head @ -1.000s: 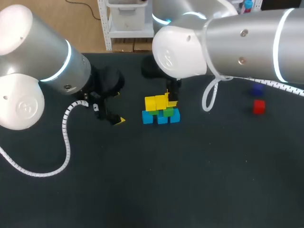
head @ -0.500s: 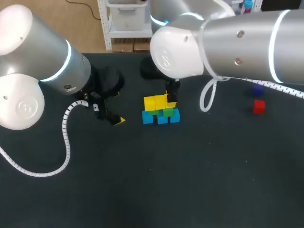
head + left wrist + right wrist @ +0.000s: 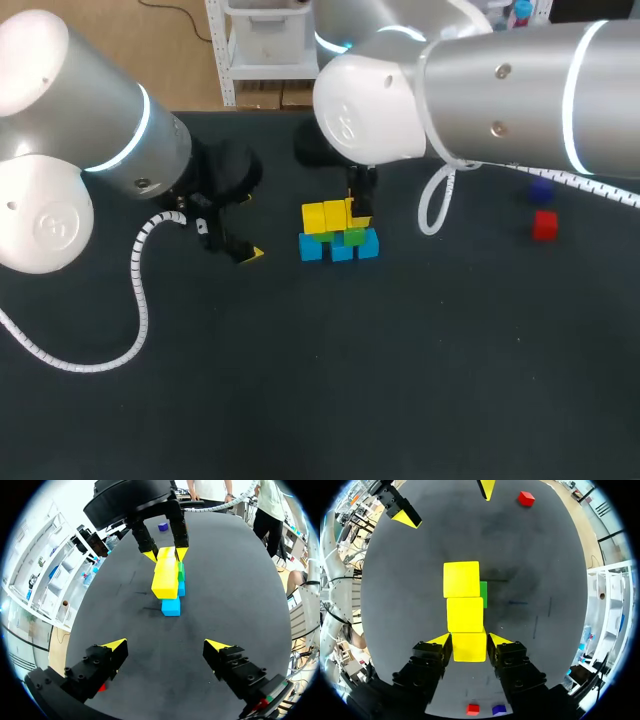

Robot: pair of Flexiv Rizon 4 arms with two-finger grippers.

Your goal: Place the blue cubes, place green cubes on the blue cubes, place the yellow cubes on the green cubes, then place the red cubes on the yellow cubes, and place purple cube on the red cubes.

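This looks like a robotics lab set up for a test. 2 grey-and-white robot arms, the left arm point(image 3: 90, 130) and the right arm point(image 3: 500, 90), each with a glowing ring at a joint, reach over a plain black tabletop point(image 3: 400, 380). A white spiral-wrapped cable point(image 3: 140, 290) trails from the left arm. On the tabletop sit small coloured test cubes: a blue, green and yellow stack point(image 3: 338, 232) in the middle and a red cube point(image 3: 544, 225) at the right. The yellow-tipped right pincer point(image 3: 468, 640) is letting go of a yellow cube point(image 3: 468, 651).
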